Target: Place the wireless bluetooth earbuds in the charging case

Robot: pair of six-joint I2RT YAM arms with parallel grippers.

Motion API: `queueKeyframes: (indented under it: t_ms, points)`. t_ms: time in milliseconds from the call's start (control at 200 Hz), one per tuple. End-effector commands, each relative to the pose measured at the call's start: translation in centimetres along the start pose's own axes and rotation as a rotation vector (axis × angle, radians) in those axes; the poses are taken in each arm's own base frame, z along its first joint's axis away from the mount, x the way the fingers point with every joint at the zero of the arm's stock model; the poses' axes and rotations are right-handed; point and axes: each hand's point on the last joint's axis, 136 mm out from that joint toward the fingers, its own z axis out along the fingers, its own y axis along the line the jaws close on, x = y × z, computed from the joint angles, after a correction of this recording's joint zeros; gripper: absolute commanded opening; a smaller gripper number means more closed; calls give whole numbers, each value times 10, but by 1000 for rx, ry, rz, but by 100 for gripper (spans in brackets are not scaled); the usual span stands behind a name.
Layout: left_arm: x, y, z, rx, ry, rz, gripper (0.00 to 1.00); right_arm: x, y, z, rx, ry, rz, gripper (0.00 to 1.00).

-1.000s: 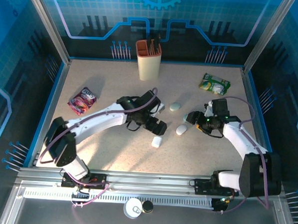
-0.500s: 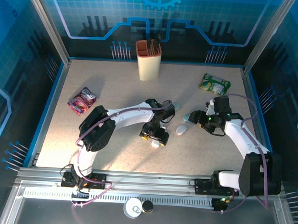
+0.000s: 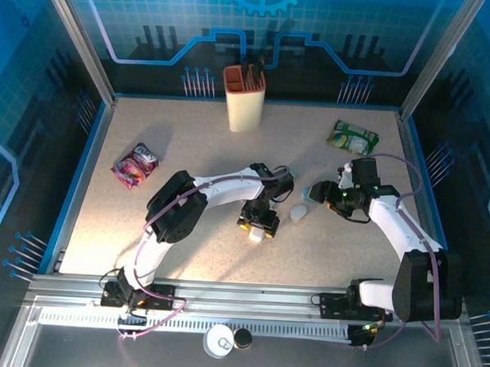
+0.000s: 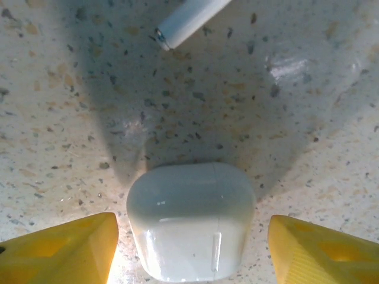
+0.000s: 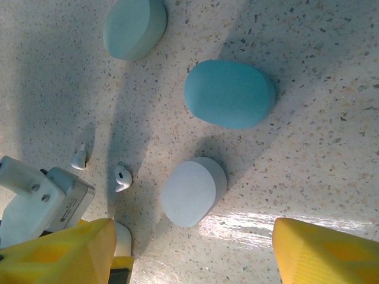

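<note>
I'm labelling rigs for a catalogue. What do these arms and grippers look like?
Both the left arm and right arm have white links, black joints and a purple cable looping alongside. The left gripper and right gripper have yellow wedge-shaped fingers.

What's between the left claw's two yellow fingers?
A white rounded plastic case on the speckled tabletop, touching neither finger, in the left wrist view.

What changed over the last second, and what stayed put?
The left gripper shifted toward the near edge as its arm folded in, and now straddles the white charging case, fingers either side, not touching. Nothing was taken or released. The right gripper, case and earbuds stayed put.
</note>
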Motion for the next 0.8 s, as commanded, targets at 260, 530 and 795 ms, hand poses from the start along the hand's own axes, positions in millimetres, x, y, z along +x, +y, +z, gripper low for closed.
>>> queueKeyframes:
  t_ms: [260, 530, 795]
  points:
    - [-10, 10, -3, -46, -34, -22, 47, -4, 15, -15, -53, -16, -28, 69]
    - [-22, 3, -67, 123, -234, -81, 46, -12, 60, -41, -207, -124, -223, 68]
    - [-46, 25, -156, 495, -508, -366, 44, -6, 118, -59, -338, -229, -482, 69]
